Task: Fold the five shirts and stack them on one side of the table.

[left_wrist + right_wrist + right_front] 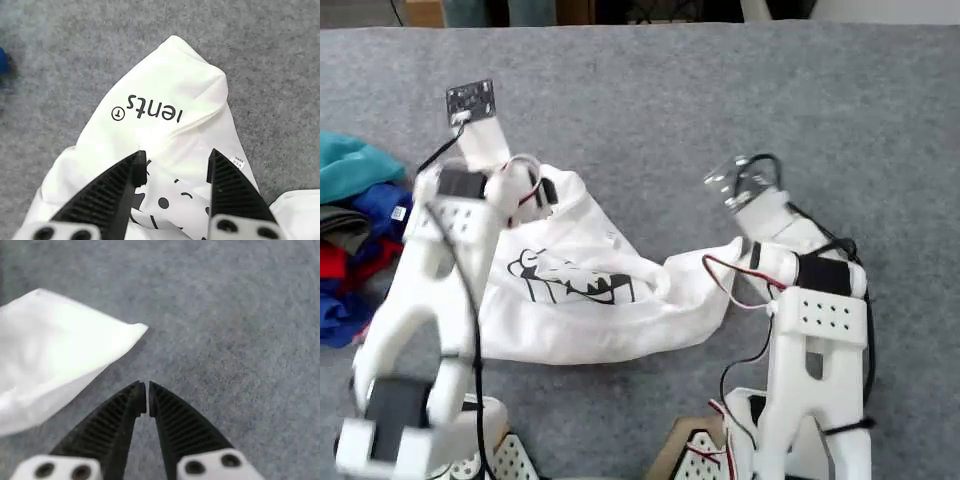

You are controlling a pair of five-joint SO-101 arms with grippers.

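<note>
A white shirt (585, 290) with black print lies crumpled in the middle of the grey table. In the left wrist view its folded upper part (170, 100) lies just beyond my left gripper (175, 160), which hovers open over the cloth with nothing between its fingers. My left gripper (535, 188) stands at the shirt's far left corner in the high view. My right gripper (145, 390) is shut and empty above bare table, with a corner of the white shirt (65, 340) beside it. The right arm (790, 250) stands at the shirt's right end.
A pile of coloured shirts (350, 230), teal, blue and red, lies at the table's left edge. Grey table surface (720, 100) stretches open at the back and on the right. Both arm bases stand at the near edge.
</note>
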